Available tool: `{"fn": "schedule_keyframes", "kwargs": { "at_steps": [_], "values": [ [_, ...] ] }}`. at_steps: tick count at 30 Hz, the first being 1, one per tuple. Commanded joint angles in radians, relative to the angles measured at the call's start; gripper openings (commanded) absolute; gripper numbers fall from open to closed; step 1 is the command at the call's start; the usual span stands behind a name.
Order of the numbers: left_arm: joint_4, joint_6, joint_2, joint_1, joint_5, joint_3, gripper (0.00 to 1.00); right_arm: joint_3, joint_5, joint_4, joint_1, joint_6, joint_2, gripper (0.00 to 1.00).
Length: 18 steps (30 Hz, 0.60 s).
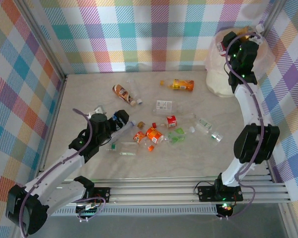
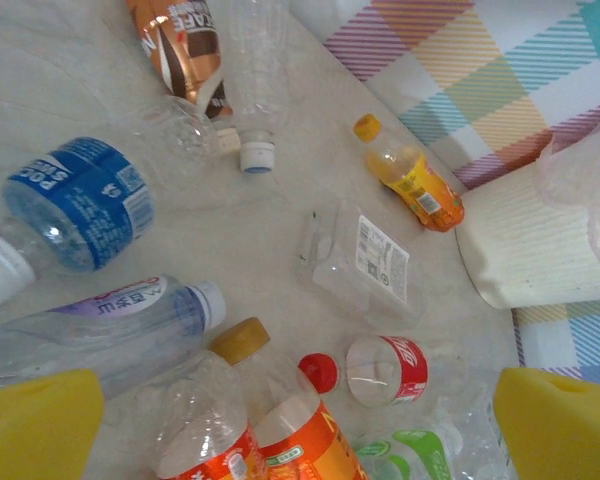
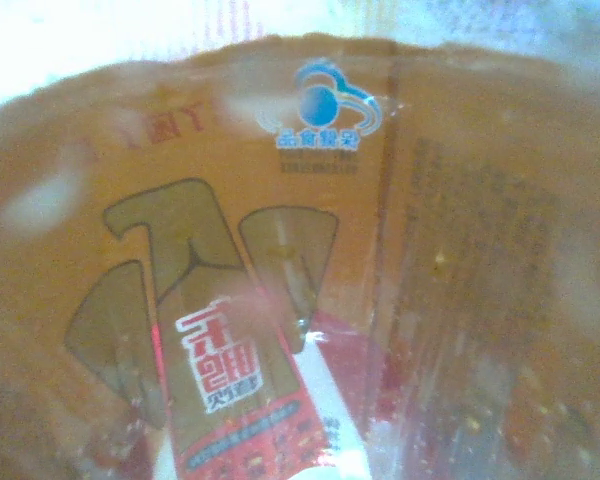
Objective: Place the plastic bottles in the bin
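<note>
left claw point(image 1: 121, 120) hangs released, low over the bench point(image 1: 198, 158), left of centre in the top view. its yellow pads point(image 2: 40, 425) stand wide apart at the lower corners of the wrist view. loose bottles point(image 1: 154, 134) lie scattered mid-bench: a blue one point(image 2: 80, 205) at left, a brown one point(image 2: 185, 45) at top, a red one point(image 2: 385, 368) low centre, and an orange drink point(image 2: 410, 185) near the bin point(image 1: 218, 79). right claw point(image 1: 251, 34) is at the upper right of the top view, over the bin's bag, grasping an orange-labelled bottle point(image 3: 280, 300) pressed close to its wrist camera.
</note>
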Motion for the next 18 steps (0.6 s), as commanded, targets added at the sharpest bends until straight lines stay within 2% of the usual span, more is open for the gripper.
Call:
{"fn": "schedule_keyframes", "kwargs": {
  "at_steps": [1, 6, 11, 14, 18],
  "values": [
    [-0.066, 0.0, -0.043, -0.014, -0.062, -0.025, 1.0, 0.127, 0.112, -0.031, -0.011, -0.014, 0.065, 0.57],
    [-0.12, -0.011, -0.057, -0.013, -0.093, -0.026, 1.0, 0.304, 0.171, -0.134, -0.013, -0.084, 0.21, 0.61],
    [-0.22, 0.017, -0.012, -0.013, -0.101, 0.011, 1.0, 0.596, 0.184, -0.332, -0.016, -0.245, 0.392, 0.66],
    [-0.234, 0.019, 0.005, -0.013, -0.105, 0.018, 1.0, 0.802, 0.158, -0.477, -0.018, -0.325, 0.505, 0.68],
    [-0.237, 0.017, 0.012, -0.013, -0.115, 0.02, 1.0, 0.905, 0.109, -0.548, -0.019, -0.373, 0.574, 0.7]
  ]
}}
